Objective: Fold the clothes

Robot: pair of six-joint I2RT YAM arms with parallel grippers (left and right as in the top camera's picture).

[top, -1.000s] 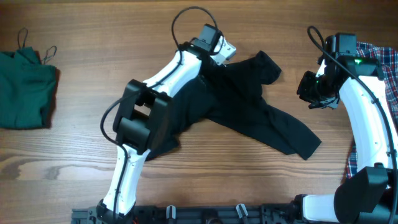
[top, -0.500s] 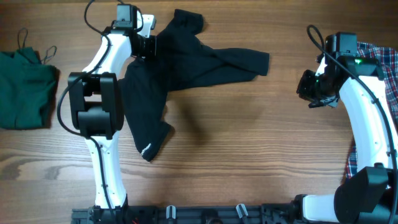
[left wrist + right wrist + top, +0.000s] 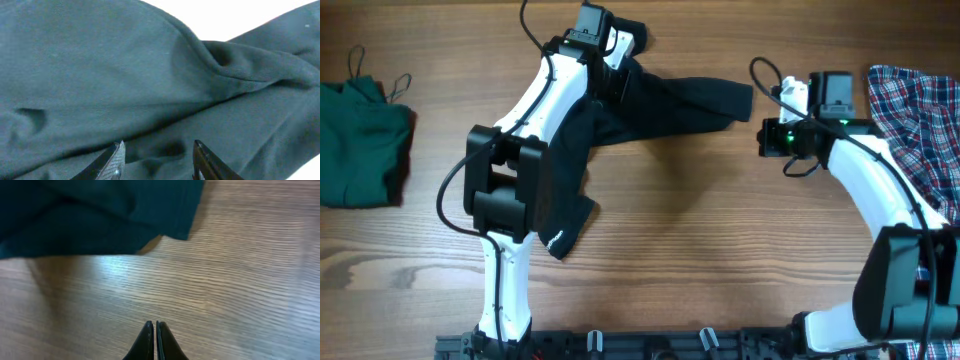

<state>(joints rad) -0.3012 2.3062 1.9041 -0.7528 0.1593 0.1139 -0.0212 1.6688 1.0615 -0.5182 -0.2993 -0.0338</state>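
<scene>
Swings right gripper [image 3: 153, 326] inward near crumpled black short-sleeved fabric shirt [image 3: 692, 100], jaws pressed together over brown wooden table [image 3: 235, 285]; holds left gripper [image 3: 157, 151] spread above its folds.

The dark shirt [image 3: 100, 75] fills nearly the whole view, creased, with a thick fold running from the upper middle out to the right. At the bottom edge the left hand [image 3: 159, 162] shows two fingers [image 3: 116, 161] set apart, cloth visible between them.
</scene>
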